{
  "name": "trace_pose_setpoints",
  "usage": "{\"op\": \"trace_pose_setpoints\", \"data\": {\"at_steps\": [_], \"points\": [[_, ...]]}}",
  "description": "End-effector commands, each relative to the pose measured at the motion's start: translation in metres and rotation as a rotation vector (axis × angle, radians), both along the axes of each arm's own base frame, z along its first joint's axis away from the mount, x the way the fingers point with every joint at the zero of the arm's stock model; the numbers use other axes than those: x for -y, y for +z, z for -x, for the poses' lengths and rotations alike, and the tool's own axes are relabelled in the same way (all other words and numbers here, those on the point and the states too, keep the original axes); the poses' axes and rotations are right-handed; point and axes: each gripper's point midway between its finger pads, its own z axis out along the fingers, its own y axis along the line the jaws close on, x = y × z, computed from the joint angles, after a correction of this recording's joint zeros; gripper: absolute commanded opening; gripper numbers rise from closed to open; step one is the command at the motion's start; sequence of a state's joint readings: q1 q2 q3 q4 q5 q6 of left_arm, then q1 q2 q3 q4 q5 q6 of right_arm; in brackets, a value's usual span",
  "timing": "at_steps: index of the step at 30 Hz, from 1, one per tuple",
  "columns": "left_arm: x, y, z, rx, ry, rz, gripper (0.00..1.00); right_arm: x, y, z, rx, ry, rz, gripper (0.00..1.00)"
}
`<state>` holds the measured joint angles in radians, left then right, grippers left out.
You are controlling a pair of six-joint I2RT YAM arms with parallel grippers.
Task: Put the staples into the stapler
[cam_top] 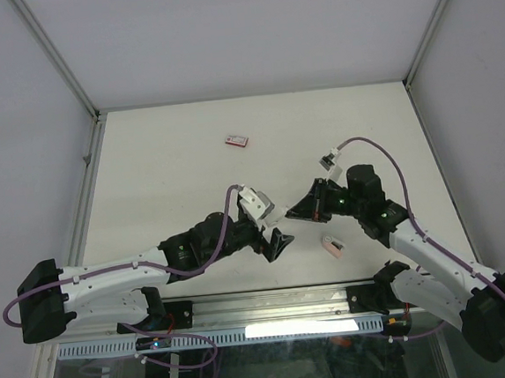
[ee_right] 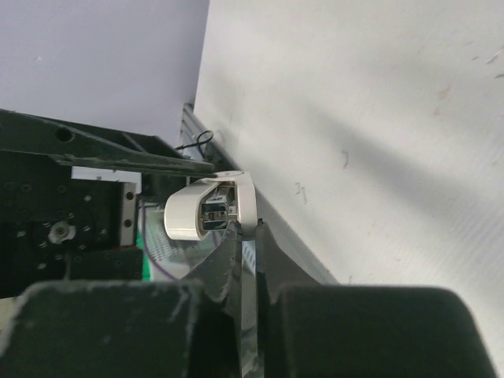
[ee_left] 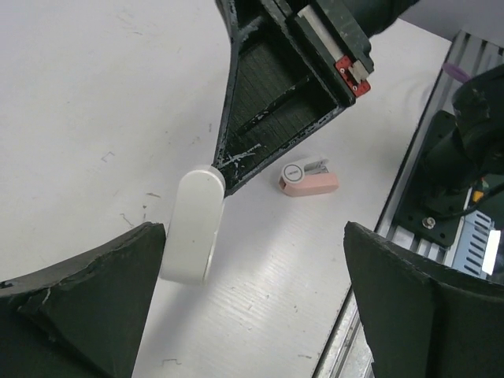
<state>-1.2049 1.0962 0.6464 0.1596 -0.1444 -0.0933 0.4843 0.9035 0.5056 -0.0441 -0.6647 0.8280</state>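
Observation:
The small white stapler [ee_right: 206, 211] hangs open in the air, its metal inside showing. My right gripper [ee_right: 246, 226] is shut on its thin white flap. In the left wrist view the stapler's white body [ee_left: 193, 228] hangs from the right gripper's fingers [ee_left: 276, 94] high above the table. My left gripper [ee_left: 256, 315] is open wide and empty, with the stapler by its left finger. In the top view the left gripper [cam_top: 277, 243] and right gripper [cam_top: 293, 212] nearly meet at the table's near middle. The red-pink staples box [cam_top: 237, 140] lies far back; no loose staples show.
A small pink and white object with a metal part [ee_left: 308, 179] lies on the table near the front edge, also in the top view [cam_top: 333, 248]. The metal rail [ee_left: 429, 150] and the right arm's base [ee_left: 465, 157] run along the near edge.

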Motion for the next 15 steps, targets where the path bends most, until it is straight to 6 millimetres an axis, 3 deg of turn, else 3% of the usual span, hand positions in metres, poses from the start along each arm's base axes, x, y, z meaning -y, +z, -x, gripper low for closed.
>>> {"op": "trace_pose_setpoints", "data": {"at_steps": [1, 5, 8, 11, 15], "points": [[0.000, 0.051, -0.027, -0.012, 0.182, 0.168, 0.99, 0.013, -0.005, -0.041, 0.197, -0.150, 0.115, 0.00], [-0.008, 0.054, -0.064, -0.237, 0.341, 0.255, 0.99, 0.027, -0.022, -0.067, 0.282, -0.255, 0.225, 0.00], [-0.020, 0.031, -0.087, -0.432, 0.417, 0.288, 0.99, 0.028, -0.029, -0.081, 0.313, -0.303, 0.259, 0.00], [-0.024, 0.009, -0.092, -0.518, 0.465, 0.300, 0.99, 0.022, -0.034, -0.090, 0.335, -0.322, 0.288, 0.00], [-0.012, -0.020, -0.091, -0.599, 0.446, 0.243, 0.99, 0.011, -0.039, -0.096, 0.361, -0.324, 0.339, 0.00]]}}
